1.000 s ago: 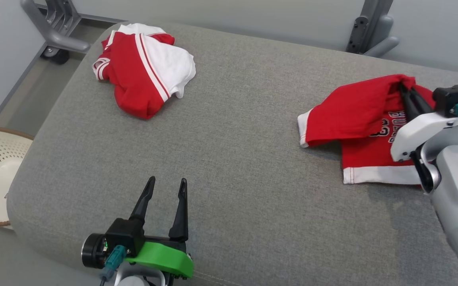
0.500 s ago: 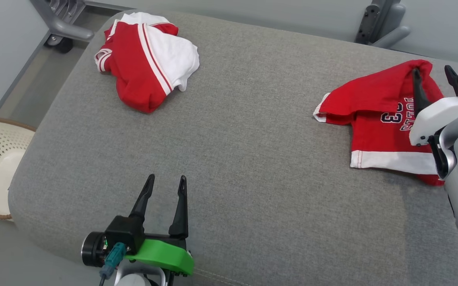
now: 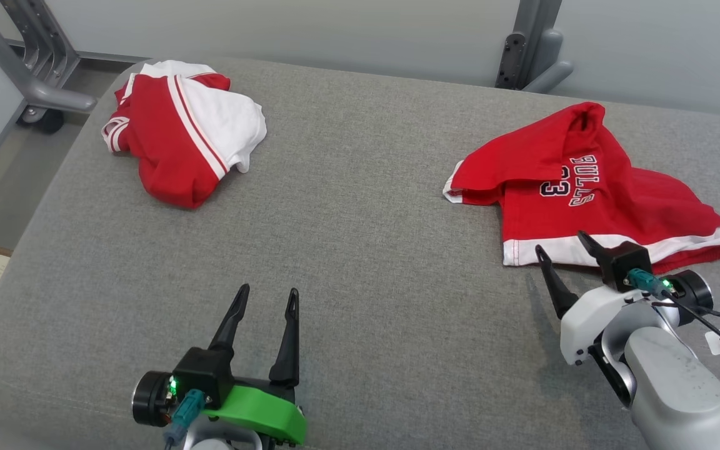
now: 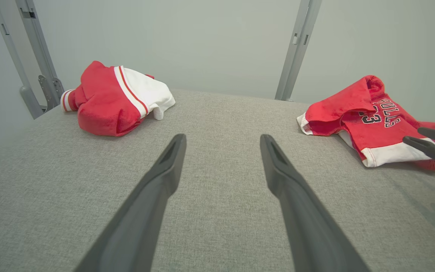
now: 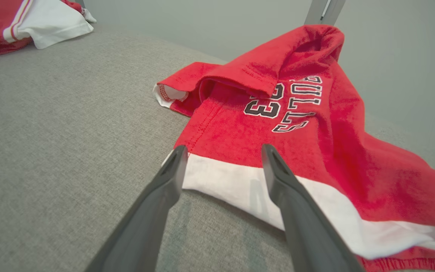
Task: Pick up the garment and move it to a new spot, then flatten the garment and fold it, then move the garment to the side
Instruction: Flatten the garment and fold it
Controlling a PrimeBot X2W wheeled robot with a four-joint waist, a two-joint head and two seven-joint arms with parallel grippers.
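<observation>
— Garment [image 3: 591, 187] first: whereabouts?

— Lying rumpled on the right part of the grey cushion [image 3: 360, 262], well apart from the red-and-white bundle [image 3: 179, 144] at the far left corner. Printed side up, with one flap [image 3: 522, 162] doubled over along the left edge and the white hem band [image 5: 236, 177] nearest.

— And the right gripper [image 3: 560, 242]?

— Hovering just short of that hem, with jaws parted all the way, holding nothing. Left gripper [image 3: 269, 290] likewise spread and empty, low near the front edge, well apart from the cloth.

— Step in hand, at a guess?

— Probably flattening. Best to start with the doubled flap: pinch only the top layer near its free corner, lift slightly, draw leftward, lay down. Then bring in the left gripper, take both hem corners, pull gently apart. Keep low to avoid dragging the whole piece, and avoid nipping the cushion fabric underneath.
</observation>
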